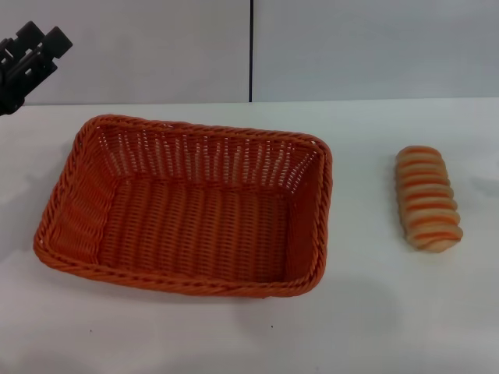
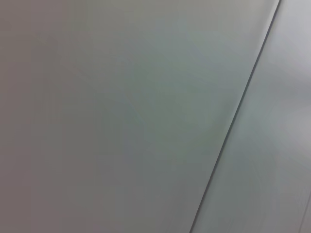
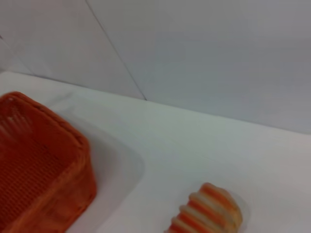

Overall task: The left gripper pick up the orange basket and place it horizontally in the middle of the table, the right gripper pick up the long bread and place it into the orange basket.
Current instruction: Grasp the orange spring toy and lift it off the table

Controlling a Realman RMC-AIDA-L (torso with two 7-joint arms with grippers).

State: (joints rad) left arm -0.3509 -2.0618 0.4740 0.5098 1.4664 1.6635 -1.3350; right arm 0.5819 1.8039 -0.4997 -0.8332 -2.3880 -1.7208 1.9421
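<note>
Head view: one basket [image 1: 187, 206] lying left of centre on table [image 1: 366, 319], empty; one bread [image 1: 426, 198] well apart at right, lengthwise near-to-far. Left gripper [image 1: 31, 53] raised at far left, holding nothing, fingers unreadable. Risk: rim slipping from a shallow pinch. Left wrist view: only wall. Right wrist view: basket [image 3: 39, 160], bread [image 3: 206, 213]; right gripper unseen. Risk: ridged loaf rolling off.

Bare table [image 1: 366, 312] between orange basket [image 1: 187, 206] and long bread [image 1: 426, 199]; open above both.
</note>
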